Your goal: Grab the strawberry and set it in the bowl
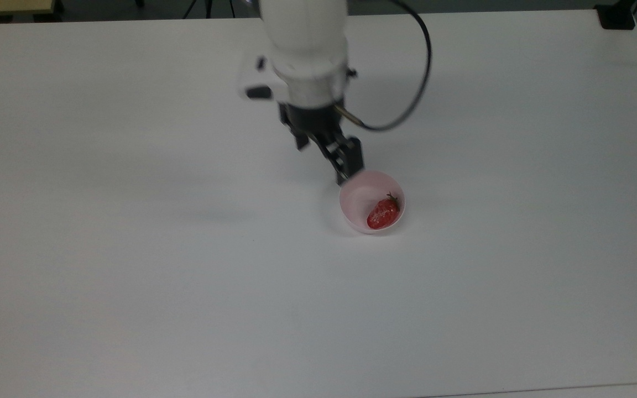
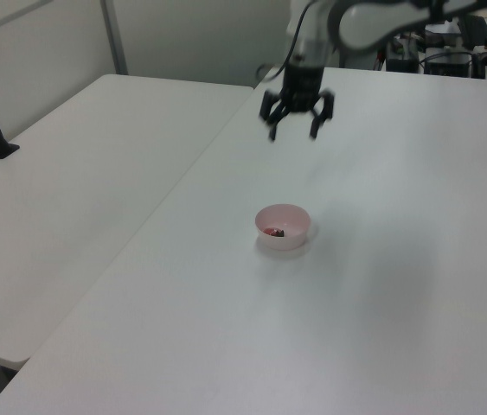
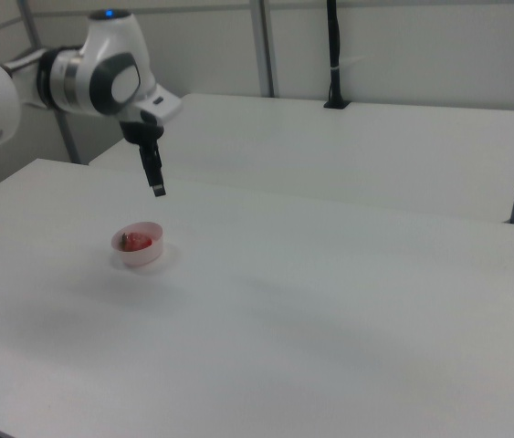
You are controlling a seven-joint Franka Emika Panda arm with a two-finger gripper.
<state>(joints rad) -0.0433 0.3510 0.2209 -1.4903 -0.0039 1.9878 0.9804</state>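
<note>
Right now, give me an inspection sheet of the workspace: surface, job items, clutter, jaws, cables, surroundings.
Surface: white table, bare apart from the job's things.
Job's things: strawberry lies inside the pink bowl, stem cap toward the top view's upper right.
Clutter: nothing seen.
Grippers: gripper raised above the table, jaws open and empty, apart from the bowl.
Cables: dark cable loops from the wrist, off the table.
Surroundings: second white table alongside; black post at a far table's edge.

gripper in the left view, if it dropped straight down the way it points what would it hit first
Probably the bare white table, though depth is unclear. The gripper hangs open and empty, pointing down, above and beyond the bowl that holds the strawberry; in the top view its tip overlaps the bowl's rim.
</note>
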